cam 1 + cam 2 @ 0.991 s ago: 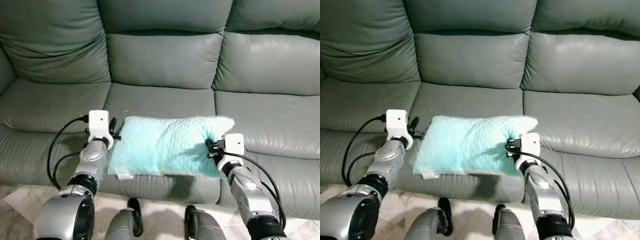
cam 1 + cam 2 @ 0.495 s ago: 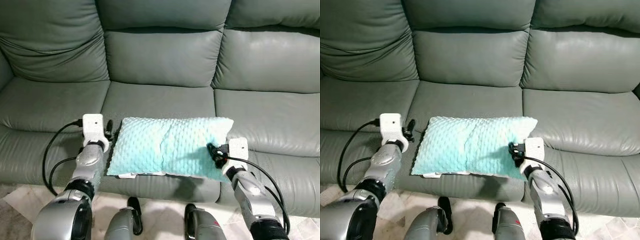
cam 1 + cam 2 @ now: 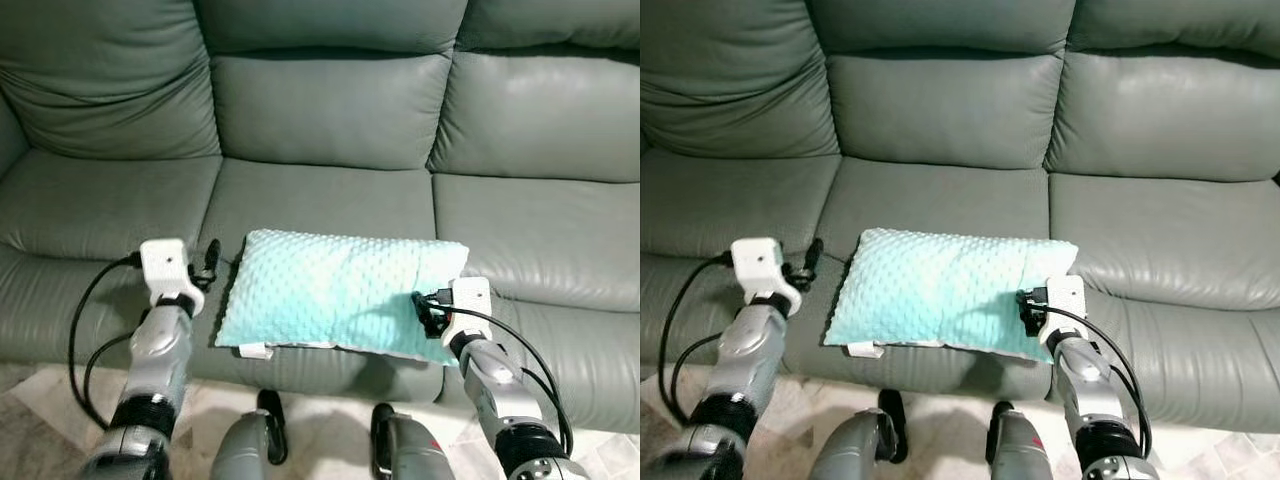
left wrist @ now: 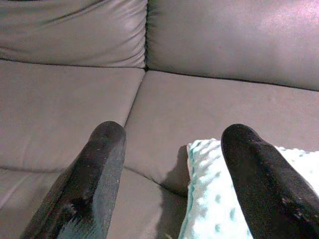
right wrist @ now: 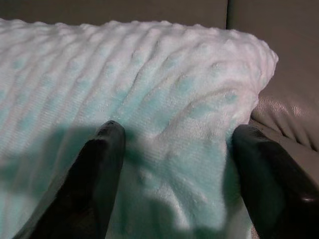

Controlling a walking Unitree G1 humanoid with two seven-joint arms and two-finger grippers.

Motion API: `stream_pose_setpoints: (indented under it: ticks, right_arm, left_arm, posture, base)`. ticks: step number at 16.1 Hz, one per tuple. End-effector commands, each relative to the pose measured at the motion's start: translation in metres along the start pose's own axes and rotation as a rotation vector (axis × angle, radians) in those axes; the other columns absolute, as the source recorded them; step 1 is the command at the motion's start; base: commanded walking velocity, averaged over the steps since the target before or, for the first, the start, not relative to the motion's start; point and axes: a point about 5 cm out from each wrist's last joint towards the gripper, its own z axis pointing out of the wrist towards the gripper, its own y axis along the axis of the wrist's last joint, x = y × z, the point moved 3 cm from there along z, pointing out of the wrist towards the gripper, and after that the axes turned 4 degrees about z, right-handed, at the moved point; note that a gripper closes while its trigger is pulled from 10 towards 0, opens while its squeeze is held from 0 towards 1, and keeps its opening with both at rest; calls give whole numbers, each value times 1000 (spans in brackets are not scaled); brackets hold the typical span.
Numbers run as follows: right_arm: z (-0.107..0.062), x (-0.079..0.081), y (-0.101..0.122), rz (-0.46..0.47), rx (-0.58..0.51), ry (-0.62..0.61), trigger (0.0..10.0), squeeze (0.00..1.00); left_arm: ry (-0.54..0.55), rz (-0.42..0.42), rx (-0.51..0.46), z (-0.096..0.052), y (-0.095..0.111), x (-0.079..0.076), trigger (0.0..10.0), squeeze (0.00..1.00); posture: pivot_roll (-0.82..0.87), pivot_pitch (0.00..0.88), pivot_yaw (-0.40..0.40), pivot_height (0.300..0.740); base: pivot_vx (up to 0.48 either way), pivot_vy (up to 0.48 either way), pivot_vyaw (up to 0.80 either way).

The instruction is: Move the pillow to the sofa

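pillow [image 3: 335, 294] on sofa [image 3: 330, 120] — end effectors open

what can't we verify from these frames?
- Underside of the pillow, eye views: hidden by its own bulk.
- Right end effector contact, right wrist view: fingers straddle the corner, squeeze unclear.
- Tag text at the pillow's front edge: too small.
- Sofa ends: cut off by frame edges.

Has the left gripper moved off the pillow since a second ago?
Yes. The left gripper has drawn away to the robot's left, leaving bare grey leather sofa seat between it and the dotted turquoise pillow.
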Motion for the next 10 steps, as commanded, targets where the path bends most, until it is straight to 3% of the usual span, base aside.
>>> stream_pose_setpoints:
  ticks: [1,4,5,7,10]
  right_arm:
    - [-5,-5,-22,20,89,-33,10000,1000]
    - [-4,-7,-28,99,117,-56,10000,1000]
    - [-1,-3,-26,154,113,-45,10000,1000]
    - [3,2,-19,161,92,-33,10000,1000]
    - [12,12,-7,248,62,-9,10000,1000]
  left_arm:
    - [-5,0,40,-12,-10,4,10000,0]
    - [-12,-7,59,-20,-12,4,10000,0]
    - [-11,-9,62,-22,-12,5,10000,0]
    - [-13,-11,68,-23,-11,6,10000,0]
    - [-26,-11,82,-26,-6,7,10000,0]
  posture:
    - [-86,369,75,740]
    - [-65,367,81,740]
    - [-56,365,87,740]
    - [-48,363,91,740]
    - [-32,362,99,740]
  base:
    - [0,0,0]
    - [0,0,0]
    - [0,0,0]
    - [0,0,0]
    - [0,0,0]
